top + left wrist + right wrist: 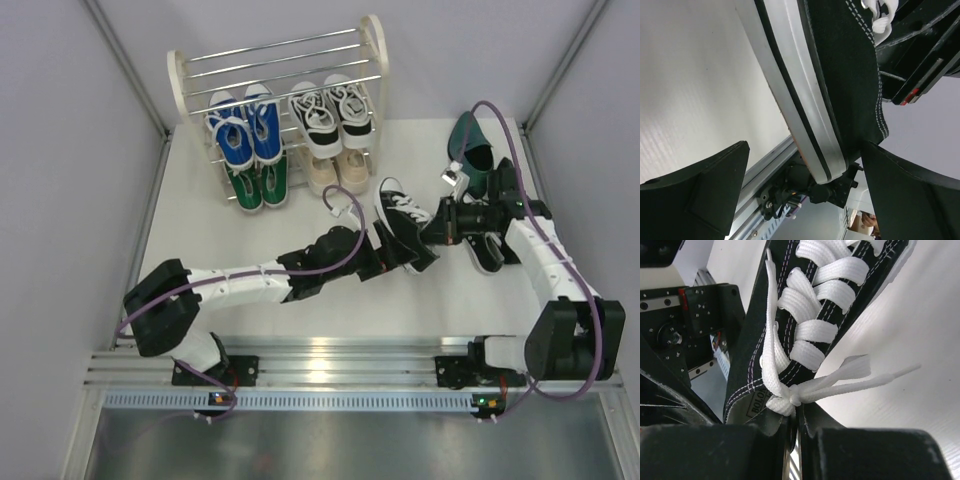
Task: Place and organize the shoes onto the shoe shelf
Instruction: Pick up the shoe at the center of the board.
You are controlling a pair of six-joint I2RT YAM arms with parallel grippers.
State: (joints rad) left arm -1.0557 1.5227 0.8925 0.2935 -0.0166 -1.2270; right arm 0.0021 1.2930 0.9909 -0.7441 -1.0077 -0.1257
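A black-with-white sneaker (400,222) is held above the table's middle between my two arms. My right gripper (432,232) is shut on its collar beside the tongue, just behind the white lace knot (790,401); the fingers (875,455) stand close together on the canvas. My left gripper (388,256) is open, and its wide-apart fingers (710,190) straddle the sneaker's heel and white sole (810,115). The shoe shelf (180,90) at the back holds blue (245,135), black-with-white (330,115), green (258,185) and beige (335,170) pairs.
A dark green shoe lies at the back right. A second black sneaker (486,256) lies under my right forearm. The shelf's top tier (285,50) holds no shoes. Grey walls close in both sides, and an aluminium rail (330,360) runs along the near edge.
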